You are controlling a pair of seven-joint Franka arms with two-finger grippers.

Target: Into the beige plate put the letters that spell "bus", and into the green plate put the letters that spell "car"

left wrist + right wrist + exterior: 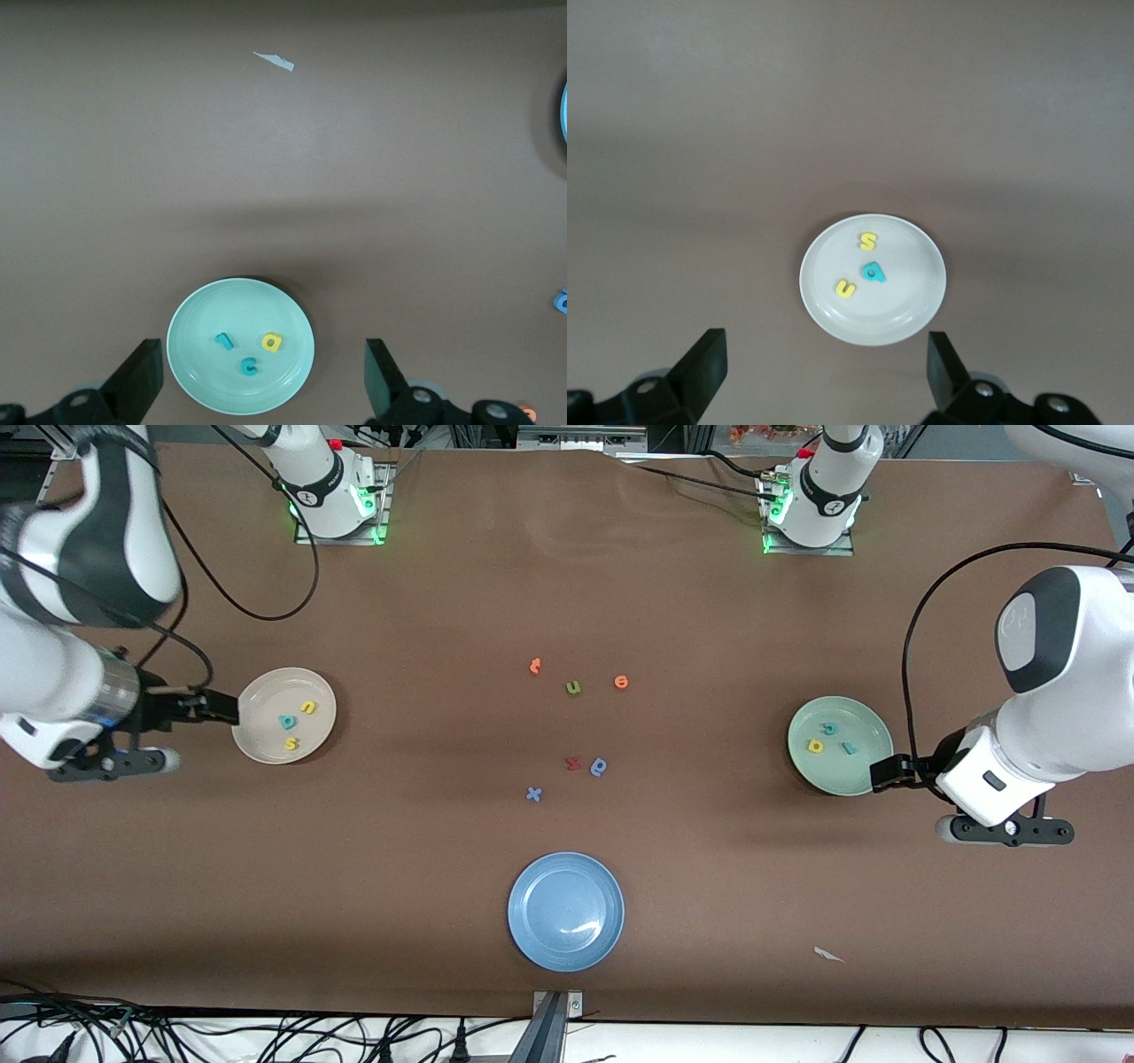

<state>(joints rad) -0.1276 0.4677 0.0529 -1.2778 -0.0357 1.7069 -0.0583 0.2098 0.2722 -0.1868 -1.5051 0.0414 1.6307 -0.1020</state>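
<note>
I'm seeing both the left gripper point(263, 385) and the right gripper point(826, 372) hanging wide apart, gripping nothing. Foam "c" point(249, 365), "a" point(271, 341), "r" point(224, 339) are lying in the smooth round green plate point(190, 332); "b" point(874, 272), "u" point(845, 288), "s" point(869, 240) are lying in the beige plate point(917, 292).

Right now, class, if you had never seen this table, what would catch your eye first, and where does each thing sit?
Two plates already holding letters: the beige plate at the right arm's end carries a teal b and a yellow u and s, and the green plate at the left arm's end carries a teal c and r and a yellow a. The right gripper and left gripper sit open by those plates. The blue plate, nearest the front camera, holds no letters.
</note>
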